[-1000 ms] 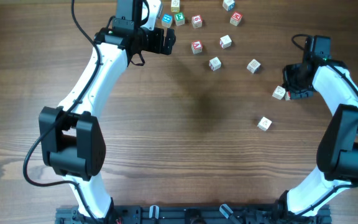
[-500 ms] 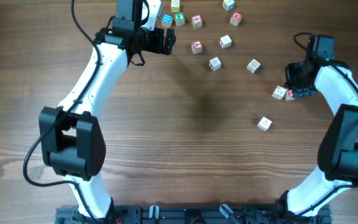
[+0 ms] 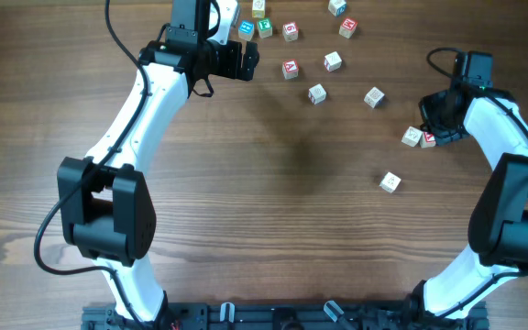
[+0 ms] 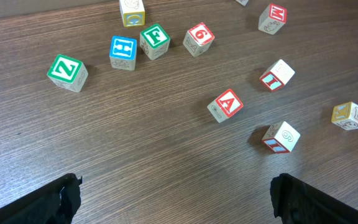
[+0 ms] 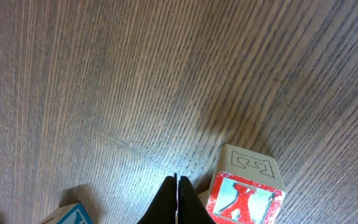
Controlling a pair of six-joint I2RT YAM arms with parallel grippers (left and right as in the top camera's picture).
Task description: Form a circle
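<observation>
Across the far half of our dark wooden table (image 3: 264, 211), we see the small pale wooden alphabet cubes (image 3: 317, 93) scattered in a loose arc. Our left gripper (image 3: 253, 60) hangs over them, jaws wide apart. Our right gripper (image 5: 176, 198) is pinched together just beside a pale wooden cube with a red X face (image 5: 246, 193).

Table (image 3: 273, 183): dark brown wood grain with fine straight streaks. Finish is matt with low sheen. The right wrist close-up shows faintly ridged grain.

Alphabet cubes (image 4: 228, 104): pale bare-looking wood. Letter faces are printed in red, green, blue or yellow, flat finish, no gloss.

X cube (image 5: 246, 194): red print looks slightly mottled. The adjoining face is plain wood with a thin line-drawn outline.

Left arm (image 3: 145, 115): smooth white shell, plastic-looking, slight gloss. Joint housings are matt black.

Right gripper (image 5: 176, 190): smooth black fingers, matt.

Cable (image 3: 117, 37): black sheath, rubbery look.
</observation>
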